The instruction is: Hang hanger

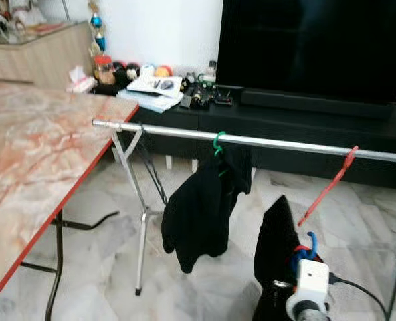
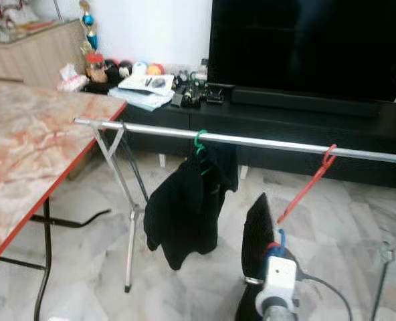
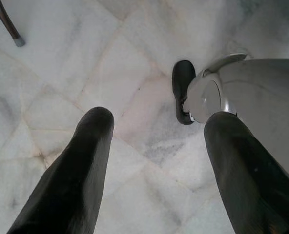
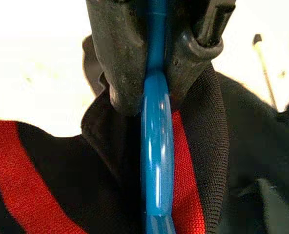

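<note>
Down low, the right gripper (image 4: 154,73) is clamped on a blue hanger (image 4: 155,146) carrying a black-and-red garment (image 1: 276,254), below the silver rail (image 1: 285,143). The left gripper (image 3: 154,161) hangs spread over the marble floor (image 3: 61,73). Farther back, a green hanger (image 1: 218,143) with a black garment (image 1: 201,214) and what looks like a bare red hanger (image 1: 328,187) hang on the rail.

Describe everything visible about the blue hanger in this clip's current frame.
The blue hanger looks like smooth, glossy plastic. Its neck is pinched between the right tool's two black fingers, which are shut on it. A black garment with red trim hangs on it, its ribbed collar wrapped around the neck. From the head camera, the curved blue hook pokes up above the wrist, held low, below the metal rail and not yet on it.
</note>
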Robot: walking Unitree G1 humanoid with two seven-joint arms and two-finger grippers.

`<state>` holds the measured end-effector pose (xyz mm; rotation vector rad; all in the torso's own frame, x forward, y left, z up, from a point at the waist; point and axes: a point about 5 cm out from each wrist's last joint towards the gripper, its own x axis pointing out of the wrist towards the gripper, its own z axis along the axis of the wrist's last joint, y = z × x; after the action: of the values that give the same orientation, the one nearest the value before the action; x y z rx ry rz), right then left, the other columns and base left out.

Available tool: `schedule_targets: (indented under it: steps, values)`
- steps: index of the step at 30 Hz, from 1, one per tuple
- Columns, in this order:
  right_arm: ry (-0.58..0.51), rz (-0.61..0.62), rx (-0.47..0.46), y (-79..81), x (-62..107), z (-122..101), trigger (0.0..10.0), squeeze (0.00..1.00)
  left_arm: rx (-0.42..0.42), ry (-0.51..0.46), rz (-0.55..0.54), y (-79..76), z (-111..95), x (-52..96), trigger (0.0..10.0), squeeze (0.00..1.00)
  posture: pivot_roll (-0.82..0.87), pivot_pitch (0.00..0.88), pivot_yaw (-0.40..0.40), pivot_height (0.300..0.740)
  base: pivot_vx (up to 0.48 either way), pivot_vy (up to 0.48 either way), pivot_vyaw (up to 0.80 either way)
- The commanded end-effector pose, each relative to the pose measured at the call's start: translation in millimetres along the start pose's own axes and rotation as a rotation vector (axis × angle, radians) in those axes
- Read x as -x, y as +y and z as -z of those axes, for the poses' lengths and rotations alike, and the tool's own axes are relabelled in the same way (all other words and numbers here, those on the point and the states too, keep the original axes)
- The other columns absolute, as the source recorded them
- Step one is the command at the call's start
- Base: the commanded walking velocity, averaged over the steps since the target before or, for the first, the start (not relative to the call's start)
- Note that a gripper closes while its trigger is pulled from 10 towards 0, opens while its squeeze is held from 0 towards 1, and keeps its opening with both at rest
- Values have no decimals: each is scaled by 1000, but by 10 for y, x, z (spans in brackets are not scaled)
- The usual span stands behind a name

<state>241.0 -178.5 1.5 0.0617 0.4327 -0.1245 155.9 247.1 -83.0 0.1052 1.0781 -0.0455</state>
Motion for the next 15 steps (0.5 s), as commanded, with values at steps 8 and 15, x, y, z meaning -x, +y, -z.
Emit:
schedule_targets:
  steps: [8,15]
  values:
    - [-2,12,21,-70,-18,-29,10000,0,4,7,1,-5,24,2,10000,0,171,8,-32,740,-267,0,0]
    - [20,17,45,-106,-43,-22,10000,0,6,5,-1,-8,16,-1,10000,0,172,8,-34,740,-274,0,0]
